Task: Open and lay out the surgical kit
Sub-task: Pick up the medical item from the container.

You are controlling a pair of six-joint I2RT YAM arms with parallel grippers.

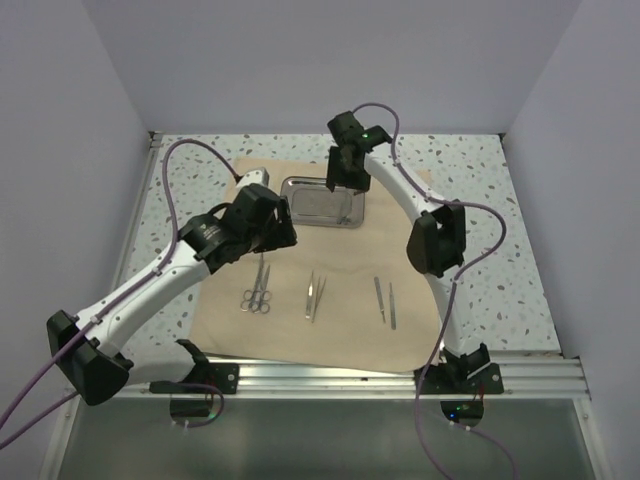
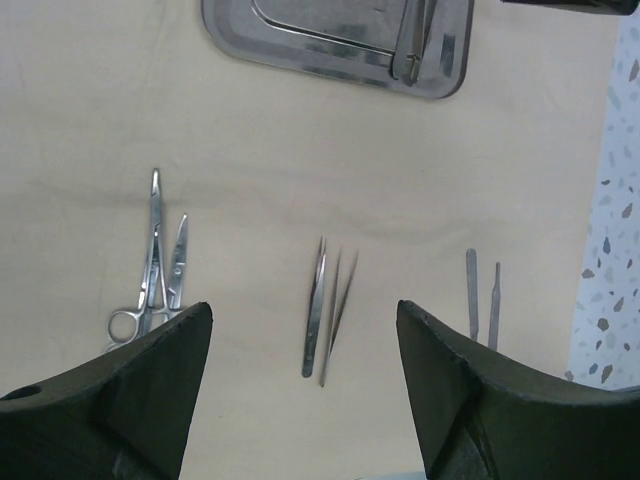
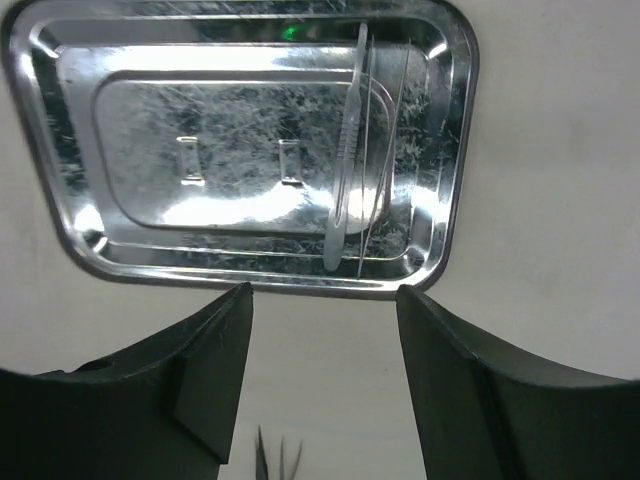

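The tan cloth [image 1: 330, 340] lies spread flat on the table. The steel tray [image 1: 310, 207] sits at its far middle. On the cloth lie scissors and forceps [image 1: 257, 291], tweezers [image 1: 315, 297] and two thin handles [image 1: 385, 302]. My left gripper [image 1: 272, 230] hovers open and empty above the cloth; its wrist view shows the scissors [image 2: 155, 275], tweezers [image 2: 328, 305], handles [image 2: 482, 295] and tray [image 2: 330, 55]. My right gripper [image 3: 322, 292] is open and empty over the tray's [image 3: 150, 130] near rim. Three thin silver instruments lie in the tray's right side.
The speckled tabletop [image 1: 500, 260] surrounds the cloth, with white walls on three sides. A metal rail [image 1: 400, 375] runs along the near edge by the arm bases. The right arm's elbow [image 1: 437, 240] hangs above the cloth's right edge.
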